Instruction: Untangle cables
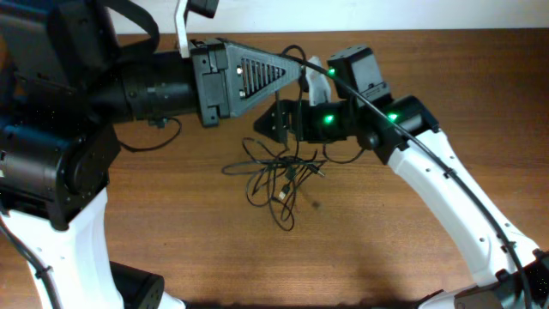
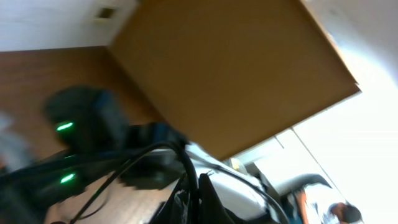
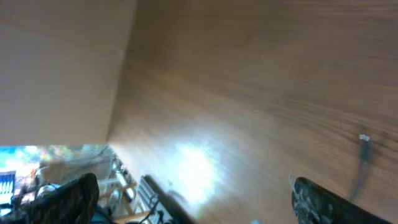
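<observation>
While cables [image 1: 279,176] lie knotted mid-bench [image 1: 386,240]: step, approach for another grasp. Left tool [image 2: 200,202] pressed together, strand in it uncertain. Right tool [image 3: 202,208] spread wide, near knot. Next, probably: descend, pinch one loose strand.

DESK: The machine over the table [image 1: 386,249]: what is it built of?

PHOTOGRAPHER: The left arm [image 1: 146,86], at the table's left end, has bulky black joints above a white link and a black wedge-shaped housing [image 1: 253,73] with ribbed vents. The right arm [image 1: 429,184], at the table's right end, has a white link, black joints, two green lights [image 1: 327,118] and a black cable [image 1: 464,184] along it. The right gripper [image 3: 191,182] has black fingers [image 3: 68,199].
</observation>
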Robot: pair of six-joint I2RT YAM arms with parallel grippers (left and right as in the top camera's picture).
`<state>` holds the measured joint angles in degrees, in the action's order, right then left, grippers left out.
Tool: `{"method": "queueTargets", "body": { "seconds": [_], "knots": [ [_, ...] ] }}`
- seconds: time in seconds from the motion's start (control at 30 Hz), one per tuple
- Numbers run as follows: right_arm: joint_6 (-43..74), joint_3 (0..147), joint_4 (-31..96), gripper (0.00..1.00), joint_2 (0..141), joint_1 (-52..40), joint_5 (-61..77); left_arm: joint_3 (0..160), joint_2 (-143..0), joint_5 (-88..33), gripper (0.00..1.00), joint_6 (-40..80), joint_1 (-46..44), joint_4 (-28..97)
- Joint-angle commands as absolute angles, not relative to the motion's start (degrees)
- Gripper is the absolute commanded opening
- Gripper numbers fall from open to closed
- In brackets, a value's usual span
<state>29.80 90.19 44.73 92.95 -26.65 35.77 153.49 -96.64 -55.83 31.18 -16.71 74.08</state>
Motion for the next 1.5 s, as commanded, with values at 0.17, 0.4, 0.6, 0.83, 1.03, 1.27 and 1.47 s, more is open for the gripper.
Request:
{"method": "queueTargets", "body": {
  "seconds": [0.17,0.4,0.6,0.83,1.03,1.27,1.47],
  "knots": [
    [30.39,90.45,58.89,0.98,80.47,-17.82,20.73,153.58,-96.51,-22.17,0.00,31.29,-16.67,83.46],
    [25.56,90.43,58.87,0.98,78.59,-21.80,26.37,153.58,-96.51,-25.78,0.00,37.98,-16.73,80.16],
    [25.63,90.43,51.51,0.98,82.00,-28.21,26.33,153.58,-96.51,-33.67,0.00,39.70,-16.73,77.73],
    [25.69,90.43,44.27,0.98,86.21,-31.55,26.33,153.60,-96.51,-37.39,0.00,45.43,-16.73,77.21],
    [24.38,90.00,44.56,0.82,91.22,-33.80,25.91,153.60,-96.51,-39.90,0.00,46.96,-16.73,73.97],
    [24.21,90.00,49.10,0.27,92.68,-33.69,17.17,153.60,-96.38,-39.70,0.00,47.11,-15.05,73.63],
    [24.18,90.00,55.53,0.04,92.68,-33.63,5.26,153.60,-95.09,-44.82,0.00,47.07,-5.98,73.95]
  ]
}}
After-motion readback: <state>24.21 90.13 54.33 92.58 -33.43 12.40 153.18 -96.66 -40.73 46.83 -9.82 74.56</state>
